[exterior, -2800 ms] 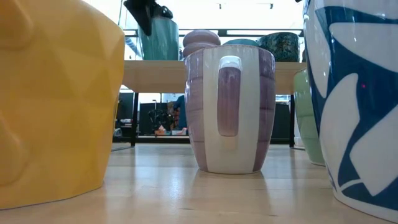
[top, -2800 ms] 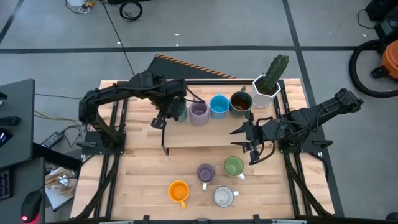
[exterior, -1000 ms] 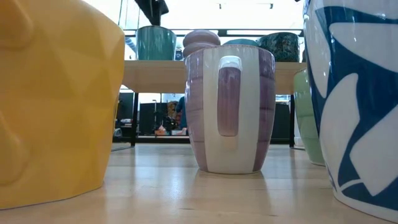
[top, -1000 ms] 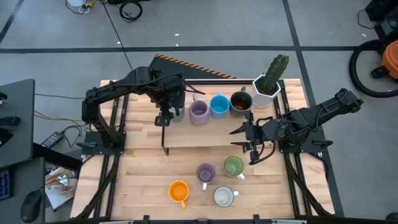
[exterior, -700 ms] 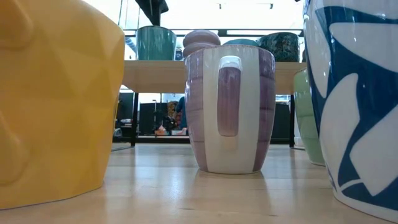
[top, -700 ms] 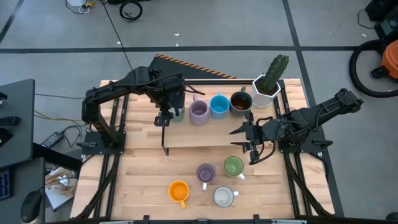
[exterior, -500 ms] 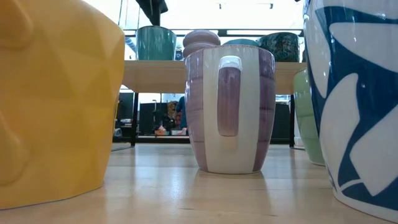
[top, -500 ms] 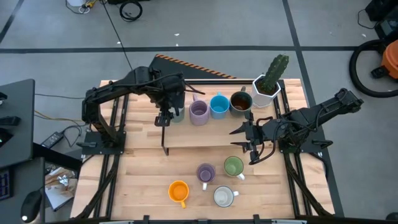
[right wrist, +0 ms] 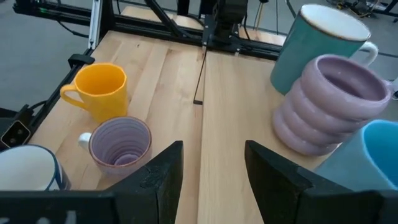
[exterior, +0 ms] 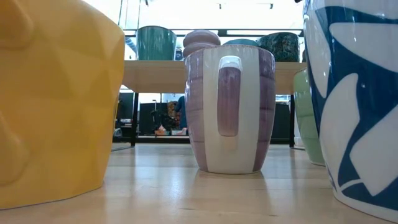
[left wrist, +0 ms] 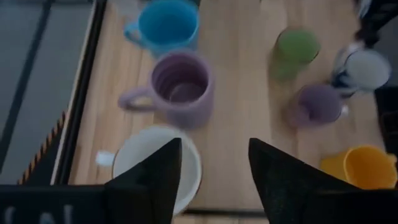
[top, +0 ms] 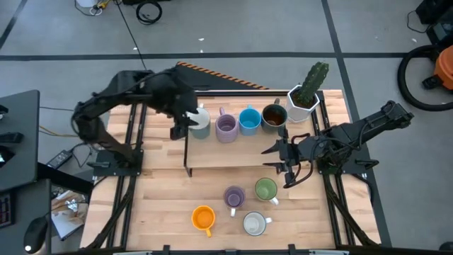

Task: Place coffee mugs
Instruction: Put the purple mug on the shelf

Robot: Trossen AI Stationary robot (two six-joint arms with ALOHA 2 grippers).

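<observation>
Standing on the shelf [top: 233,156]: four mugs [top: 226,127]; below, four more

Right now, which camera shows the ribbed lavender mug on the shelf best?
The right wrist view: the ribbed lavender mug is close, showing its stacked rings. The left wrist view looks into it, the high view shows it small, and the low view only its top.

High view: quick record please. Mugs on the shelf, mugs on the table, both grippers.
shelf: raised wooden shelf at the table's back
shelf row: teal mug, ribbed lavender mug, blue mug, dark brown mug, cactus planter
table cluster: striped purple mug, green mug, orange mug, white-and-blue mug
left gripper: open, empty, above the teal mug
right gripper: open, empty, near the shelf's right front corner
</observation>
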